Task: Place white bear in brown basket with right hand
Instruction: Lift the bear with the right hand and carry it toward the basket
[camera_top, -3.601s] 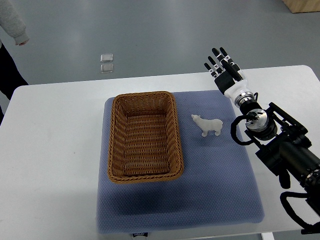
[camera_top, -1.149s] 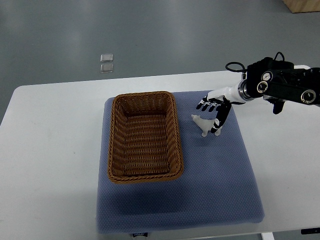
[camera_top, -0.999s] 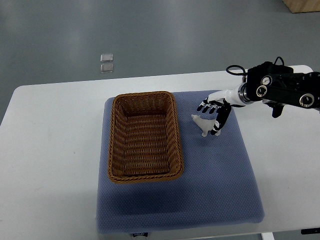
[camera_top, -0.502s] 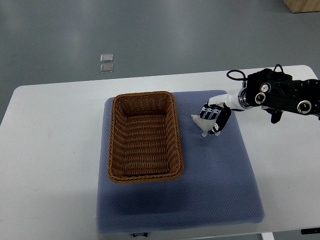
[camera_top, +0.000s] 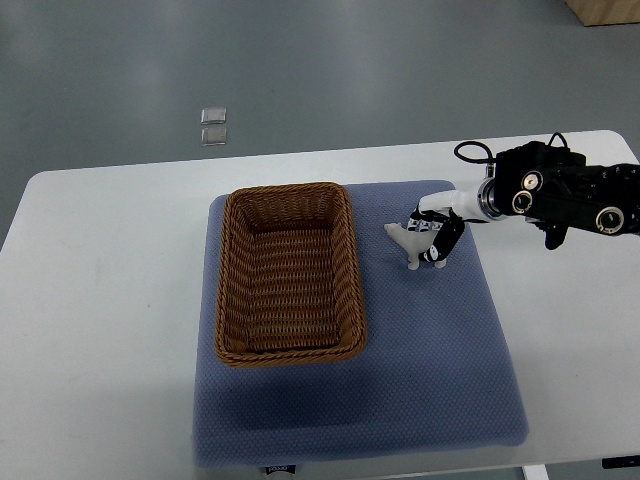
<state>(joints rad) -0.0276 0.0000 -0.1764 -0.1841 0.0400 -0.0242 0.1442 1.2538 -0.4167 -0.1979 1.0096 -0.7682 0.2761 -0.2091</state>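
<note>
White bear (camera_top: 408, 240) half hidden by right hand (camera_top: 434, 236) clasping it.

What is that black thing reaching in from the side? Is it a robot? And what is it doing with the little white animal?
Yes, it is a robot. The picture is taken by a camera up on the robot itself, looking steeply down at its table, so you see the work the way the robot does. The black arm coming in from the right edge ends in a robot hand with fingers, a bit like yours. Its left arm is not in the picture.

On the white table lies a blue mat. On the mat sits a brown basket woven like wicker, with nothing in it yet. Right beside it stands a small white bear, a toy.

The robot hand has closed its fingers around the bear's back end. The bear looks like it is still down on the mat, outside the basket. The job is to put it in the basket.
</note>
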